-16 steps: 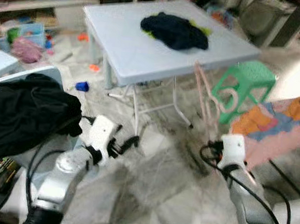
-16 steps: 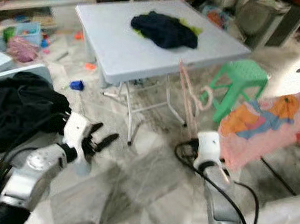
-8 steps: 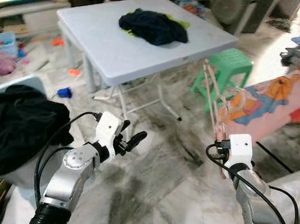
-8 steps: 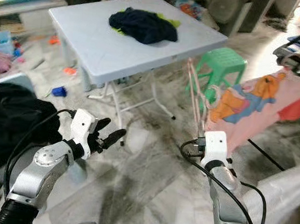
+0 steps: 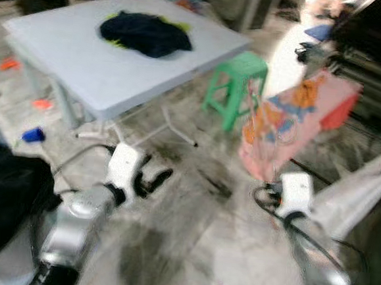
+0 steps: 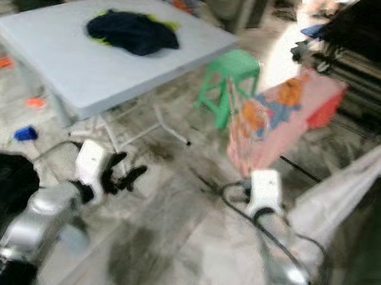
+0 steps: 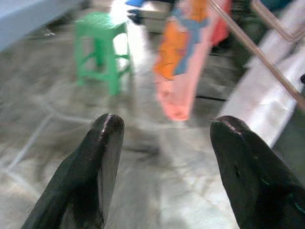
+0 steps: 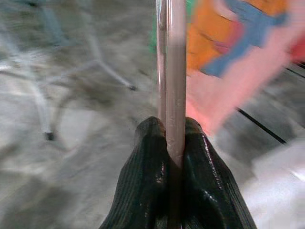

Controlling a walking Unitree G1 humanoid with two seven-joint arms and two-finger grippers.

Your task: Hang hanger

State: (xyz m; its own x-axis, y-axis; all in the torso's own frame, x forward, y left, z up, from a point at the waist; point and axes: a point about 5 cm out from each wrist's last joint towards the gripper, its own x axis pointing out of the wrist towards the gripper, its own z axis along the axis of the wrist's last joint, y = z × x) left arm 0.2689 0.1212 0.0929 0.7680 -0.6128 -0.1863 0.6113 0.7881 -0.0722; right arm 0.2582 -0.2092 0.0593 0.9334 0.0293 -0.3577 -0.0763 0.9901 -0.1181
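Risk: thin pinch on one bar only, so could swing or slip out while walking, or snag the green stool [image 5: 239, 66] upper centre. Hanger [image 8: 172, 71]: pale pink, slim, blurred, standing up from right gripper [image 8: 172, 143], centre-right of head view. Clamped tight on it. Left gripper [image 7: 164, 143] spread wide, empty.

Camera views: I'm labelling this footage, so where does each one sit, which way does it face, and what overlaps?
Left and right eye views: on the head, looking forward and down at the grey table and green stool; both silver arms show.
Left wrist view: along the left gripper, fingers apart, toward the stool.
Right wrist view: along the right gripper, clamping the pink hanger.
Shared: the stool and orange-pink cloth.
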